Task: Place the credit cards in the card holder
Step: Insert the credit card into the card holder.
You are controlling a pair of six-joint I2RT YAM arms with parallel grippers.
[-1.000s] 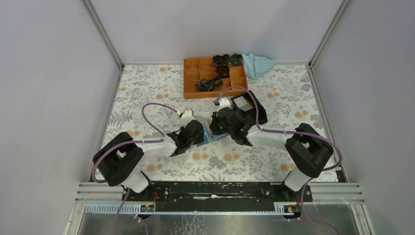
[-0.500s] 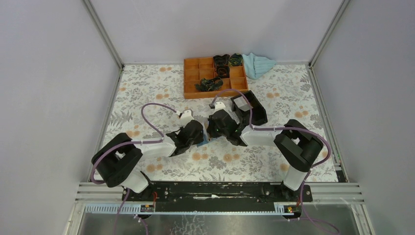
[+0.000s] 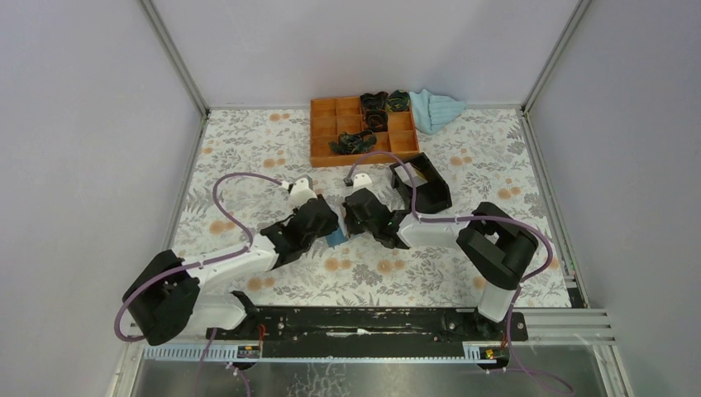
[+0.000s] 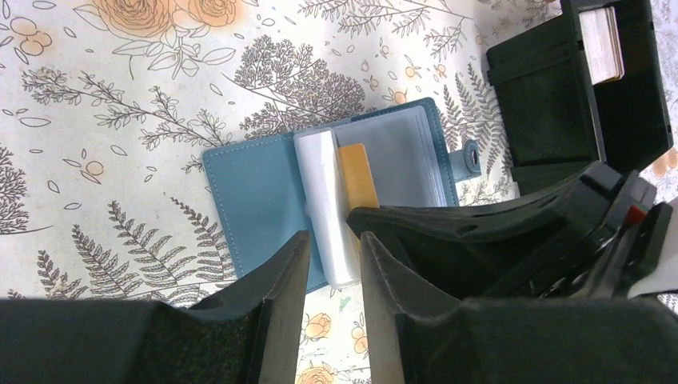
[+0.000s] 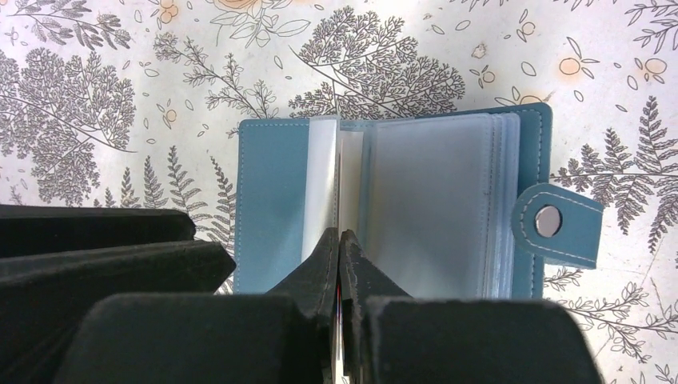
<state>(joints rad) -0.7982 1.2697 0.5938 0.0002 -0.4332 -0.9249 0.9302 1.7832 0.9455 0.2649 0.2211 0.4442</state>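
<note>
My left gripper (image 4: 332, 236) hangs over the middle of the card holder (image 4: 256, 192), fingers apart. One upturned clear sleeve (image 4: 324, 200) stands beyond the fingertips. The card holder lies opened out flat on the flowered table (image 5: 120, 96), near the black box (image 4: 552, 104). Its long axis runs toward that box, with the snap tab (image 5: 556, 224) at the box end. It is teal-blue with pale stitching, and frosted sleeves (image 5: 432, 200) cover the half nearer the box. My right gripper (image 5: 340, 236) has its fingers pressed together on the tan-orange credit card (image 4: 357, 180), whose free end sits among the sleeves at the fold.
</note>
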